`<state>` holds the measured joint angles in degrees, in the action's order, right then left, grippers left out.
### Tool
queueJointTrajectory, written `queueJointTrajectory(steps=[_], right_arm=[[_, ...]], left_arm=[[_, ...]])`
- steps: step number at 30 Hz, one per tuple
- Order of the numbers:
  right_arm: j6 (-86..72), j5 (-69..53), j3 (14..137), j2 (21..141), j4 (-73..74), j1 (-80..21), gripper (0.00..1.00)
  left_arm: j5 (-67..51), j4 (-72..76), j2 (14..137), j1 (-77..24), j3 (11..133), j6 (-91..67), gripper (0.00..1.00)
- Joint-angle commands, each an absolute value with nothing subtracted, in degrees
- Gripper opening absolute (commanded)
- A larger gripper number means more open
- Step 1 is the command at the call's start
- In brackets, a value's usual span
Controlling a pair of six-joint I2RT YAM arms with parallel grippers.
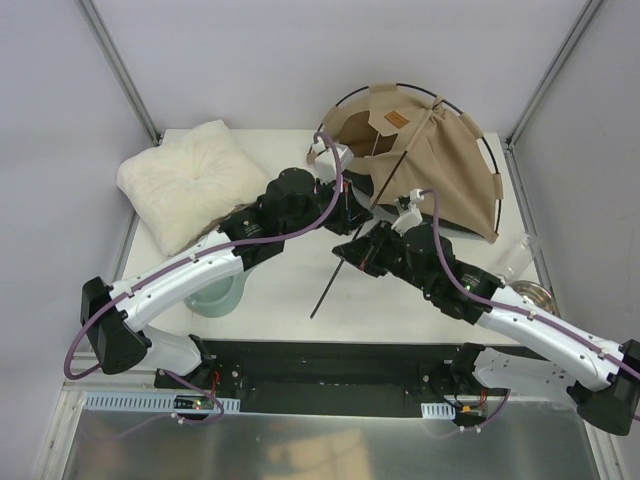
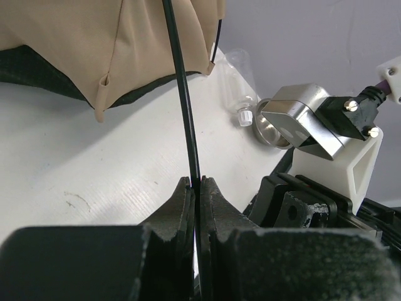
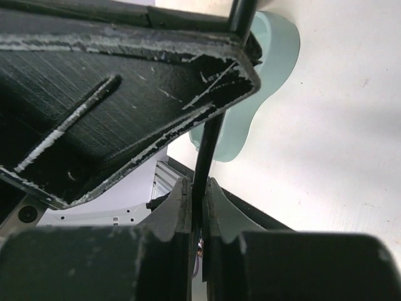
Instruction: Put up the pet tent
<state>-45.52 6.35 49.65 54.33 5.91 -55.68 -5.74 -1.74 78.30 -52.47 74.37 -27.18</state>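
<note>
The white desk [image 1: 280,290] is carrying everything. The pet tent [image 1: 440,170] is lying at the far right of the desk. It is half collapsed, with tan fabric draped inside a curved black hoop [image 1: 370,92] and a brown label [image 1: 396,120] facing up. It is not yet being stood up. A white fluffy cushion [image 1: 190,185] is sitting at the far left, well apart from the tent, probably being saved for the end. A pale green bowl [image 1: 215,295] is sitting near left, partly hidden under the left arm.

A straight black pole [image 1: 325,293] is being held on a slant. Its far end is running up into the tent fabric and its near end is hanging free over the middle of the desk. The left gripper [image 2: 195,183] is being held shut on this pole, jaws pinched tight around it on the tent side. The right gripper [image 3: 195,182] is being held shut on the same pole, just beside the left one and toward the free near end.

The double grip is judged to be there because the pole is changing hands. It is being passed from the left gripper to the right, and the left is about to let go.

A clear bottle [image 2: 241,88] and a metal cup [image 2: 272,132] are lying at the right edge, untouched.
</note>
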Motion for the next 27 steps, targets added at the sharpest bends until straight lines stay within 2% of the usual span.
queueJointTrajectory(steps=[1,5,9,14,17,20,27], right_arm=[[-45.4,6.6,52.3,52.8,6.6,-56.2,0.0],[-45.6,5.3,55.0,52.6,9.7,-56.1,0.0],[-45.6,1.9,59.8,53.4,14.8,-56.2,0.0],[-47.0,-2.0,62.8,52.4,18.5,-56.1,0.0],[-48.1,-2.2,63.3,51.4,18.1,-56.1,0.0],[-49.0,-2.2,63.0,50.5,16.4,-56.2,0.0],[-53.4,-1.4,62.1,49.5,12.1,-56.1,0.0]], left_arm=[[-5.2,3.9,75.6,-52.6,76.2,-25.4,0.0],[-5.0,3.9,74.8,-52.6,76.2,-25.0,0.2],[-5.4,3.8,73.5,-52.6,76.3,-24.0,0.22],[-4.5,2.1,70.5,-52.6,76.5,-21.7,0.55],[-2.9,1.0,68.4,-52.6,76.5,-19.9,0.7],[2.4,0.3,65.8,-52.6,75.1,-18.1,0.77],[19.2,-1.5,59.9,-51.9,67.6,-17.4,0.79]])
